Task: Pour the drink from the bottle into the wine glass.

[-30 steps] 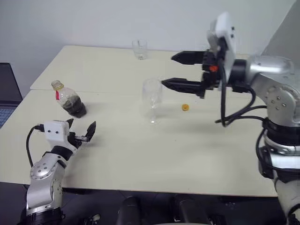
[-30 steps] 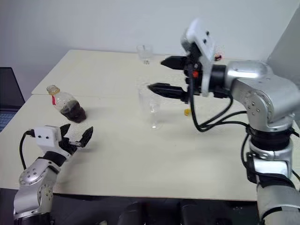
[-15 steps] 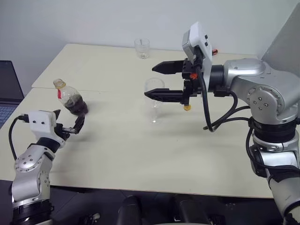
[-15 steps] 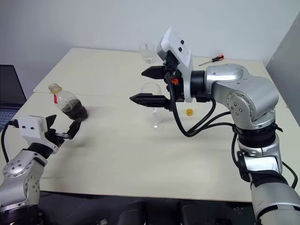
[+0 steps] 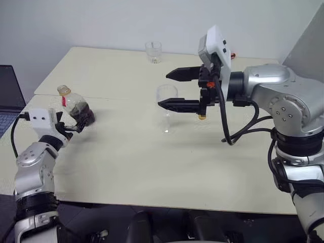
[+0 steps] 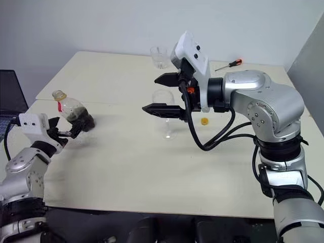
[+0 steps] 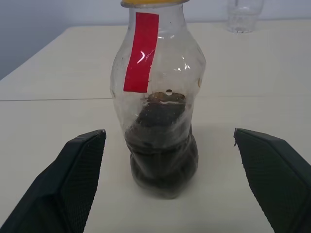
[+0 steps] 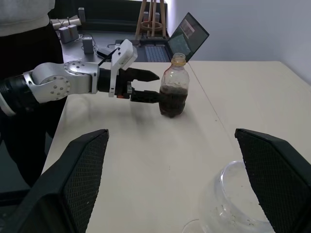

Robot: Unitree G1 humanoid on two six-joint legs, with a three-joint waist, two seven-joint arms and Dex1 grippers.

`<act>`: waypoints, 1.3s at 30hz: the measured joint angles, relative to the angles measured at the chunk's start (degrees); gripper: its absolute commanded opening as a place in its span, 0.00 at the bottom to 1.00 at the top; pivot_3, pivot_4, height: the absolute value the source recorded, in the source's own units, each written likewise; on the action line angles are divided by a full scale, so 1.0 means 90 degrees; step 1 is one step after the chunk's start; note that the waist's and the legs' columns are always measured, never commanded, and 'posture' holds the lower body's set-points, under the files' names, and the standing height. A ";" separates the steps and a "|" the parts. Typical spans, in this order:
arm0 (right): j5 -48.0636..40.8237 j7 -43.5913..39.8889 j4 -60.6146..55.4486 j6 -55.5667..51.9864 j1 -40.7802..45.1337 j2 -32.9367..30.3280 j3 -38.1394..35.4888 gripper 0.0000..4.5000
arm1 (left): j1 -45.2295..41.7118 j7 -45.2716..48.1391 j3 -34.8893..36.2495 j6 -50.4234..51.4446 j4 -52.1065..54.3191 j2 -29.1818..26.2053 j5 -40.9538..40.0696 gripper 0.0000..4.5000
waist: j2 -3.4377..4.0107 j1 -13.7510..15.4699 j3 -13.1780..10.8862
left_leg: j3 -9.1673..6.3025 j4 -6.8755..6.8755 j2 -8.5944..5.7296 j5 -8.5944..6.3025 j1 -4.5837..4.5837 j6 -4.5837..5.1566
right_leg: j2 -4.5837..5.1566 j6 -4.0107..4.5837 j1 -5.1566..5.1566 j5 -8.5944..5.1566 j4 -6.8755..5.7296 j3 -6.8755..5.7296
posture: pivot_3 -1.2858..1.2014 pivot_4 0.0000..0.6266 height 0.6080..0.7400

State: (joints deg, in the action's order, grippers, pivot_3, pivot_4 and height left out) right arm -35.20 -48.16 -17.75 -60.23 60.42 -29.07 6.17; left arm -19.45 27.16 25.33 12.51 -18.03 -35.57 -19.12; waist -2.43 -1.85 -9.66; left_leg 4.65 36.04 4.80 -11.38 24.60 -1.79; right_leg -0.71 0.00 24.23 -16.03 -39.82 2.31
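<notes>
The bottle [image 5: 77,107] stands at the table's left, clear plastic with a red strip and a yellowish top. The dark drink [image 7: 161,150] fills its lower part. My left gripper [image 5: 75,123] is open and level, its fingertips [image 7: 87,150] at either side of the bottle's base without closing on it. The wine glass [image 5: 166,101] stands empty at mid-table. My right gripper [image 5: 174,89] hovers open just right of the glass, pointing left, one finger above the rim and one beside the bowl. In the right wrist view the wine glass [image 8: 238,199] sits low between the fingers.
A small yellow cap [image 5: 201,116] lies right of the glass. A short tumbler [image 5: 153,51] stands at the back of the table [image 5: 152,197], with a screwdriver [image 6: 229,65] at the back right. A laptop [image 5: 7,98] sits off the left edge. A person [image 8: 24,29] stands beyond the left side.
My left gripper has moved forward and up to the bottle, still open. The head camera shifted early on. The right gripper has moved a little left, towards the glass, and stopped.
</notes>
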 measured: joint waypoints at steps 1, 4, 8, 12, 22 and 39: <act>0.0000 0.0019 0.0000 -0.0010 -0.0004 -0.0004 0.0000 0.99 | -0.0184 0.0019 -0.0027 -0.0094 -0.0261 -0.0010 0.0030 1.00 | 0.0000 0.0004 0.0000 | -0.0002 0.0001 0.0000 0.0000 0.0000 0.0000 | 0.0000 0.0000 0.0000 0.0000 -0.0001 -0.0002 | 0.52 0.24 1.00; -0.0001 0.0103 -0.0004 -0.0041 -0.0002 0.0013 0.0021 0.99 | -0.0687 0.0121 -0.0128 -0.0455 -0.1088 -0.0114 0.0189 1.00 | -0.0001 0.0001 0.0000 | 0.0000 0.0002 -0.0001 0.0000 0.0000 0.0000 | -0.0003 0.0000 0.0002 0.0000 -0.0005 -0.0006 | 0.52 0.24 1.00; -0.0009 0.0194 -0.0009 -0.0098 0.0002 0.0018 0.0025 0.99 | -0.1280 0.0131 -0.0242 -0.1012 -0.2190 -0.0175 0.0410 1.00 | -0.0001 0.0003 0.0000 | 0.0007 0.0002 -0.0002 0.0000 0.0001 0.0000 | -0.0003 -0.0001 0.0004 0.0000 -0.0002 -0.0011 | 0.52 0.24 1.00; -0.0013 0.0287 -0.0014 -0.0178 0.0002 0.0010 0.0024 0.99 | -0.1795 0.0193 -0.0354 -0.1551 -0.3278 -0.0191 0.0576 1.00 | -0.0002 0.0005 -0.0001 | 0.0010 0.0001 -0.0004 0.0000 0.0010 0.0000 | -0.0003 -0.0001 0.0012 0.0001 -0.0003 -0.0014 | 0.52 0.24 1.00; -0.0045 0.0397 -0.0075 -0.0294 0.0002 -0.0035 0.0021 0.99 | -0.2838 0.0551 -0.0826 -0.2453 -0.5164 -0.0132 0.0962 1.00 | -0.0003 0.0002 -0.0001 | 0.0011 0.0003 -0.0008 0.0000 0.0019 0.0000 | -0.0013 -0.0002 0.0018 0.0001 -0.0005 -0.0019 | 0.52 0.24 1.00; -0.0012 0.0561 -0.0138 -0.0299 0.0002 -0.0198 0.0021 1.00 | -0.3249 0.0670 -0.0826 -0.2832 -0.5630 -0.0135 0.0998 0.29 | -0.0003 0.0006 -0.0001 | 0.0010 0.0005 -0.0010 0.0000 0.0020 0.0000 | -0.0013 -0.0003 0.0020 0.0002 -0.0010 -0.0021 | 0.52 0.24 1.00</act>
State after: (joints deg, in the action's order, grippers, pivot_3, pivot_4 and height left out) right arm -35.31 -43.11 -19.00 -62.92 60.44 -30.86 6.36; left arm -48.69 33.19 17.89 -12.98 -68.70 -36.78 -10.14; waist -2.46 -1.80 -9.67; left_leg 4.74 36.09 4.71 -11.38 24.78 -1.79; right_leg -0.82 -0.03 24.41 -16.01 -39.91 2.12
